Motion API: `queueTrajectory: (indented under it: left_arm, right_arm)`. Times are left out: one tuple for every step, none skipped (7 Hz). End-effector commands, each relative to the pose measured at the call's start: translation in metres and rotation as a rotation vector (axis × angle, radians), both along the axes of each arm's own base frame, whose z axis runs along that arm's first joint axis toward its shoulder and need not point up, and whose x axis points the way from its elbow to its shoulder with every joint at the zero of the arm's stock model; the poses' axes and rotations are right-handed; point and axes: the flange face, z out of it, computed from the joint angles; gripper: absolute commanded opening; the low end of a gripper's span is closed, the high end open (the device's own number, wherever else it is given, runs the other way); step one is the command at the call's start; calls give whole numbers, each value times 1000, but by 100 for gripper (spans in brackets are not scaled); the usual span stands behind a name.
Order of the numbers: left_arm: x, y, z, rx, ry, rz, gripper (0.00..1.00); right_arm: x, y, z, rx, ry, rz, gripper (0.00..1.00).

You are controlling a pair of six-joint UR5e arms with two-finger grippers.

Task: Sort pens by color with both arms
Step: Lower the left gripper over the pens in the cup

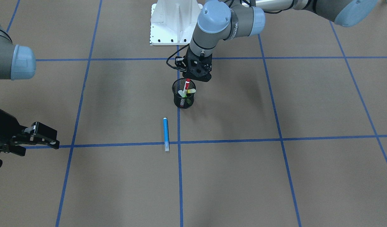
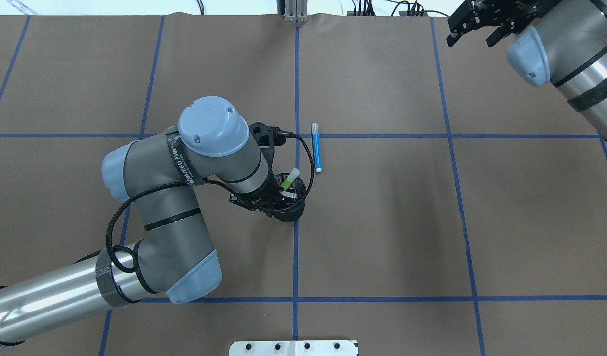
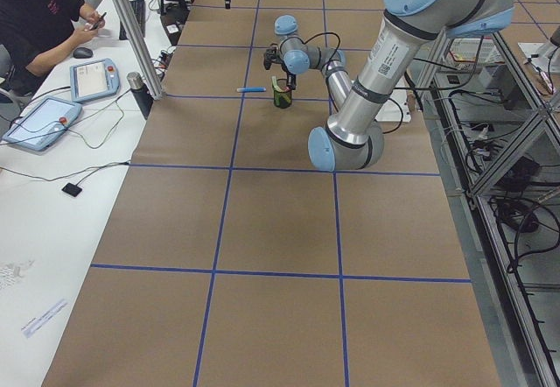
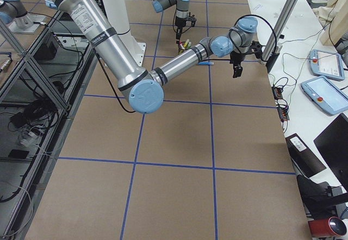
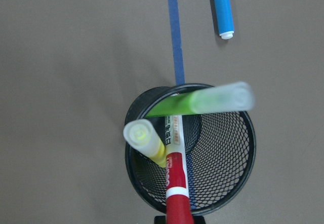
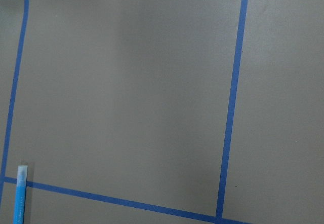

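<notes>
L gripper [image 1: 190,78] points straight down over the mesh cup [image 5: 238,148]. Its jaws look closed on the top red end of the red/white pen [image 5: 174,183], which stands near upright in the cup. Just below the gripper, 2 more pens sit in the same cup. The neon green pen [image 5: 202,101] leans across the rim, and the neon yellow pen [image 5: 144,140] tilts beside the red/white one. The blue pen [image 1: 165,134] lies flat on the table [image 1: 275,176] past the cup, on the side away from the robot base, near but not touching the cup, alongside a tape line [image 1: 180,176]. R gripper [image 2: 475,35] is far off to the L gripper's right by the table's far edge, jaws apart, empty, well apart from all 4 pens.
</notes>
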Motion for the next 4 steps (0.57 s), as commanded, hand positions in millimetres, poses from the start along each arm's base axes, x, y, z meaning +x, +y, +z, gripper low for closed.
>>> queueTrajectory:
  left_arm:
    - [-1, 1, -2, 3, 5, 0, 1]
    - [-4, 2, -8, 10, 18, 2, 1]
    - [-14, 7, -19, 37, 42, 13, 1]
    - [-24, 10, -28, 46, 64, 12, 0]
  right_arm:
    - [-2, 0, 0, 1, 3, -1, 99]
    - [-2, 0, 0, 1, 3, -1, 99]
    - [-3, 1, 0, 2, 4, -1, 99]
    - [-3, 1, 0, 2, 4, -1, 99]
